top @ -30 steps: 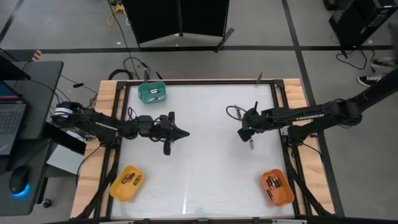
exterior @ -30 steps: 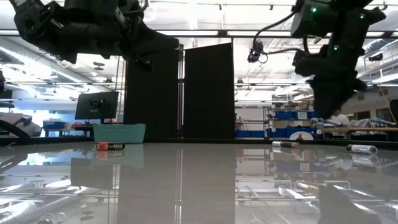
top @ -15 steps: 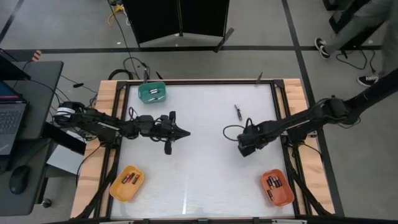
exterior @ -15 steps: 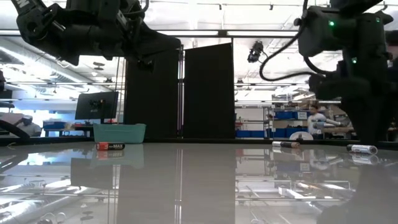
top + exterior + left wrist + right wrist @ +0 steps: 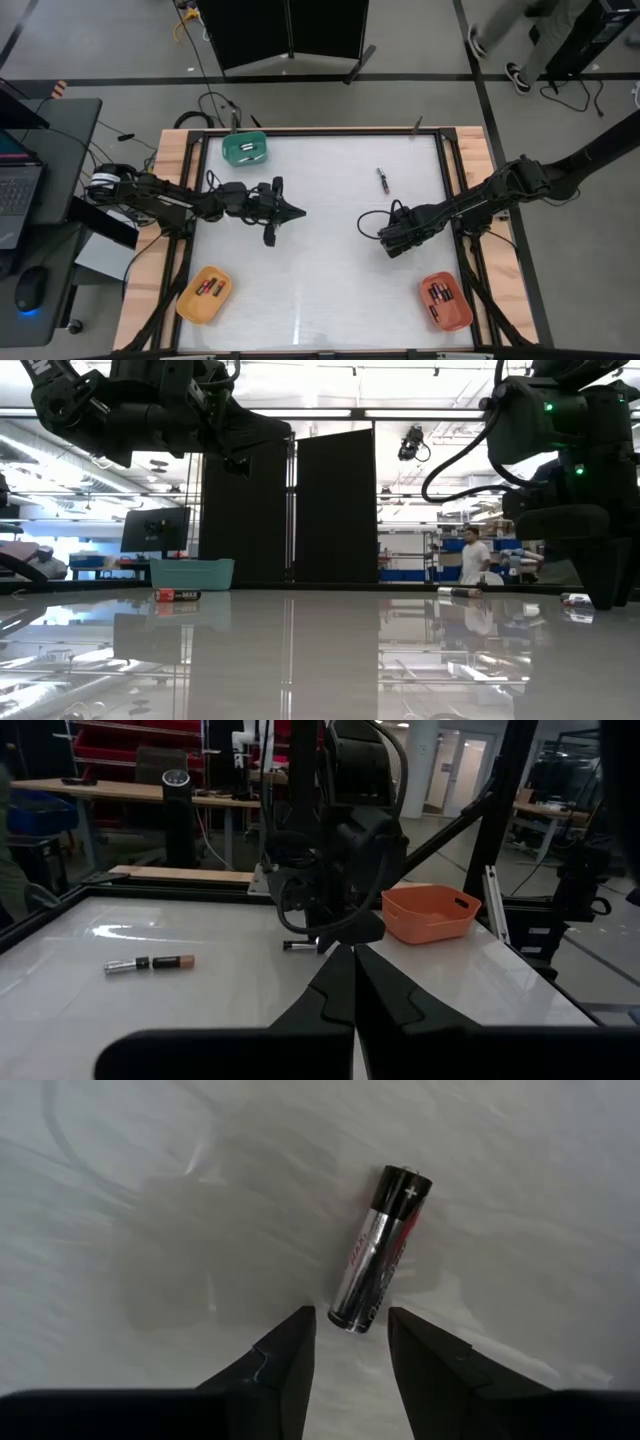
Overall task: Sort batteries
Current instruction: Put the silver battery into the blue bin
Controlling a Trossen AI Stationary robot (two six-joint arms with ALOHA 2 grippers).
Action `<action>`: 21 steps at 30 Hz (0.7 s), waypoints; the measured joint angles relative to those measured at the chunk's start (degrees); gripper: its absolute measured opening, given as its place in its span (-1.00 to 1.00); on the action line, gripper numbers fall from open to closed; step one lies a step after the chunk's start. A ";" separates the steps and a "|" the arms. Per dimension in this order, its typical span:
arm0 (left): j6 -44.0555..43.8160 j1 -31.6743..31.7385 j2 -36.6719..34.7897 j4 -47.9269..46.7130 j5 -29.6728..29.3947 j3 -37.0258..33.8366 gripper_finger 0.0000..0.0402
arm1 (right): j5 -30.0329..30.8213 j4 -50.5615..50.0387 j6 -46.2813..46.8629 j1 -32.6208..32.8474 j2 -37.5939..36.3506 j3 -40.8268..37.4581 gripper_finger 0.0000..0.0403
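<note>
Right claw (image 5: 350,1348) parted, fingertips just short of a battery (image 5: 380,1248) lying loose on the white tabletop (image 5: 520,1200). Battery: black plus-marked cap, silver and red body, label unreadable. Another battery (image 5: 177,596) reads "MAX". Left claw (image 5: 352,982) closed, empty, raised.

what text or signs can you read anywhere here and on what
"MAX", the end of a word: on the red battery lying on the table in front of the teal tray, low view.
"+": on the dark end of the silver and red battery just ahead of the right tool.
Lettering along that battery's side: too blurred to read.
Nothing else is legible.
</note>
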 joint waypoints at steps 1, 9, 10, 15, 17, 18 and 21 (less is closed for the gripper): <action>-0.28 0.35 0.00 0.00 0.46 0.00 -0.97 | 0.08 0.12 0.08 -0.02 -0.29 -0.07 -0.31; -0.48 1.15 0.00 -0.02 2.21 0.00 -0.97 | 0.47 0.06 -0.48 -0.46 -0.67 -0.20 -0.35; -0.49 1.15 0.00 -0.04 2.31 0.00 -0.97 | 0.49 0.00 -0.67 -0.57 -0.63 -0.20 -0.35; -0.53 1.15 0.00 -0.06 2.41 0.00 -0.97 | 0.98 -0.10 -1.58 -0.74 -0.63 -0.20 -0.36; -0.54 1.15 0.00 -0.06 2.41 0.00 -0.97 | 1.30 -0.12 -1.62 -0.74 -0.62 -0.20 -0.37; -0.65 1.15 0.00 -0.06 2.41 0.00 -0.97 | 1.39 -0.14 -1.64 -0.74 -0.61 -0.20 -0.38; -1.33 1.15 0.00 -0.04 2.41 0.00 -0.97 | 2.22 -0.17 -2.04 -0.74 -0.61 -0.22 -0.42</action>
